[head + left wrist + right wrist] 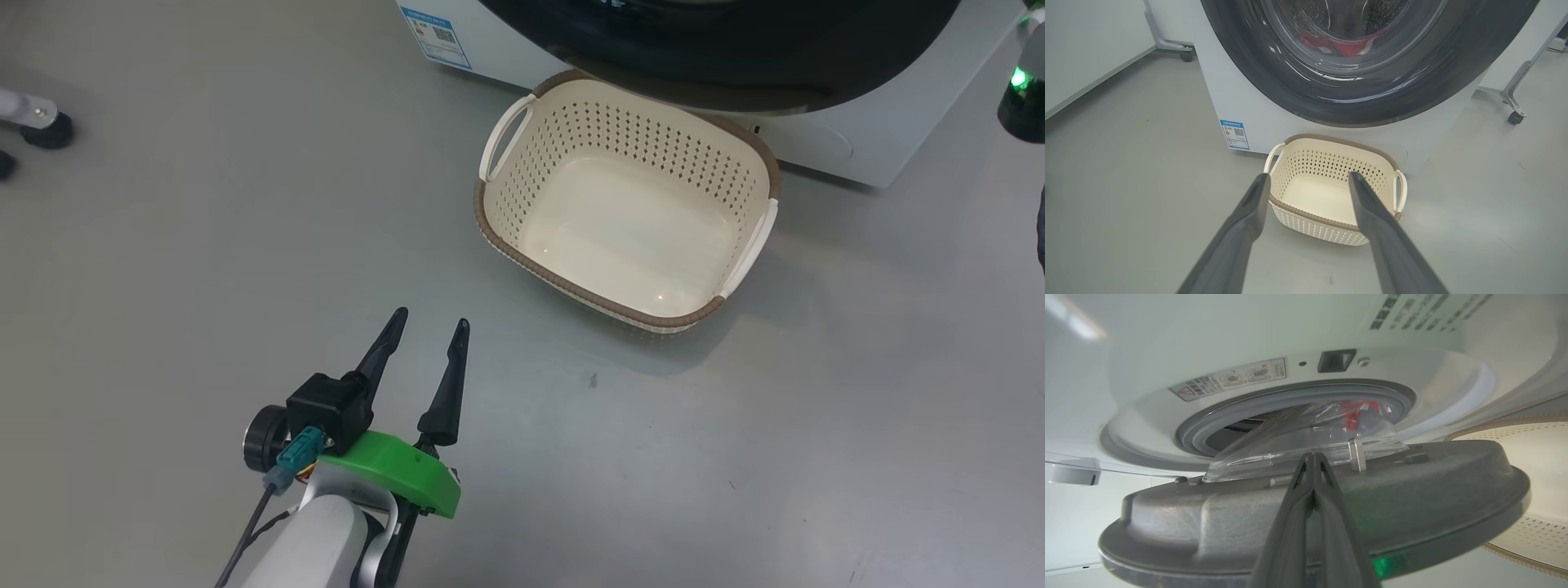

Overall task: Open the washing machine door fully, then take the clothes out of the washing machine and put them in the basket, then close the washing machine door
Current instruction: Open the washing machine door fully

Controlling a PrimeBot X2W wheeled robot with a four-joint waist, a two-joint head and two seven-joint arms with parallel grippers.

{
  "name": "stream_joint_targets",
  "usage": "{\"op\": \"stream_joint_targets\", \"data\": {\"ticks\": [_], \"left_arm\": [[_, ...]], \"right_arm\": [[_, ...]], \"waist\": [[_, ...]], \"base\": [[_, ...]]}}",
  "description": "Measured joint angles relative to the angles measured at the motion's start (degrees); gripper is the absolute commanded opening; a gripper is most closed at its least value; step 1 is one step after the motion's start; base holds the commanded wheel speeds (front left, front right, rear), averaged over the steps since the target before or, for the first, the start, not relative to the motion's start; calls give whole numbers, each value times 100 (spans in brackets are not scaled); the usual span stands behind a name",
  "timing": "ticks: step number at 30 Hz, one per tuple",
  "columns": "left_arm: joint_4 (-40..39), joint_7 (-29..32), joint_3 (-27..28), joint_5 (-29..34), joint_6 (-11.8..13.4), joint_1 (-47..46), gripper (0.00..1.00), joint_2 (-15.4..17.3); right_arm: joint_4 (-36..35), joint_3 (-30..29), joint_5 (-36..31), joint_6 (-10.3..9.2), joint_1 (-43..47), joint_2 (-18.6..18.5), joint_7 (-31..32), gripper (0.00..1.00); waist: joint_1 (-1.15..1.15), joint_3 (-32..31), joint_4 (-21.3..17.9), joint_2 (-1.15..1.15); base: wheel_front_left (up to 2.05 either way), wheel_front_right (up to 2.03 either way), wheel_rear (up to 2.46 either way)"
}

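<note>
The washing machine (824,139) (1229,98) (1249,326) is white, with a grey drum seal. Its glossy black door (735,49) (1274,69) (1412,490) stands ajar. In the right wrist view I see the door's grey inner face and glass bowl. My right gripper (1312,455) is shut with nothing in it, lying close against that inner face. Red clothes (1347,45) (1351,416) show through the glass. The cream basket (588,296) (1310,213) (1527,531) sits empty on the floor before the machine. My left gripper (430,321) (1308,175) hangs open short of the basket.
Part of my right arm with a green light (1020,90) is at the far right edge. Wheeled stand legs (41,122) (1515,102) (1175,45) flank the machine. A blue label (437,33) marks its lower corner. Grey floor surrounds the basket.
</note>
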Motion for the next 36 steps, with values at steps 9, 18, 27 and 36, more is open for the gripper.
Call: {"op": "stream_joint_targets", "data": {"ticks": [9, 18, 27, 36], "left_arm": [[81, 0, 80, 82, 15, 8, 100, 1], [109, 0, 143, 120, 15, 26, 100, 2], [109, 0, 168, 196, 14, 41, 100, 2], [166, 0, 332, 274, 14, 108, 100, 2]], "right_arm": [[164, 30, 53, 83, 265, 144, 162, 0], [247, 60, 53, 81, 364, 232, 174, 0], [261, 56, 53, 103, 365, 243, 167, 0], [126, 191, -218, 442, 603, 185, -330, 0]], "waist": [[0, -218, -86, 0], [0, -371, -180, 0], [0, -407, -236, 0], [0, -597, -310, 0]], "base": [[0, 0, 0], [0, 0, 0], [0, 0, 0], [0, 0, 0]]}}
